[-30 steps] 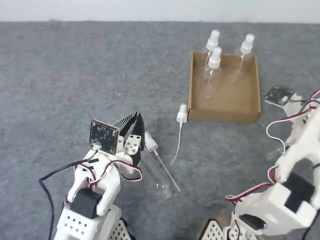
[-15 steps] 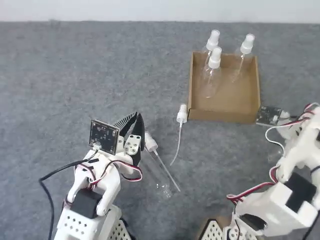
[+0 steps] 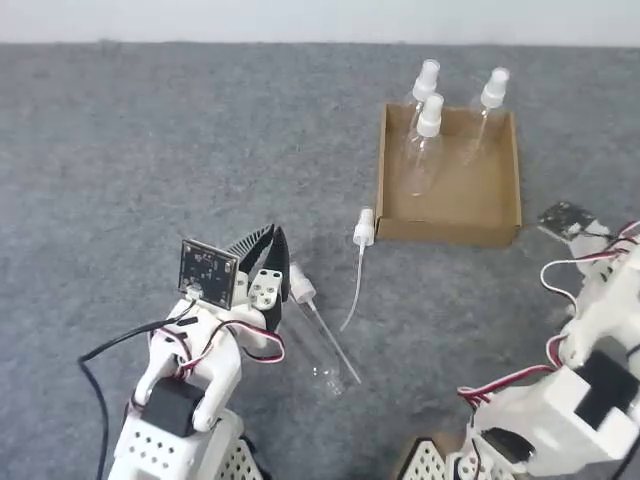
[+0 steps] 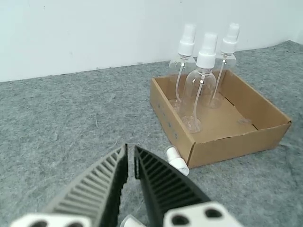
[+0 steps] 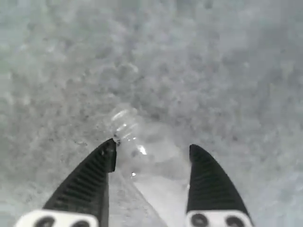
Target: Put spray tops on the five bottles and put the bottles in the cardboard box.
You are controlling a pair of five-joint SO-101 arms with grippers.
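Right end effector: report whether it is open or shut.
Open: the right end effector has its fingers apart, straddling a clear bottle on the mat.

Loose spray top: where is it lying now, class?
In the high view, the loose spray top lies just outside the cardboard box, by its near left corner.

right arm (image 3: 590, 330) is the only mover. wrist camera board (image 3: 568, 220) swinging back out to right, pulling away from near right corner of cardboard box (image 3: 450, 232) after tucking in close half a sec ago. now sitting lower than a second ago. arm's white body also sliding a bit down and right toward frame edge.
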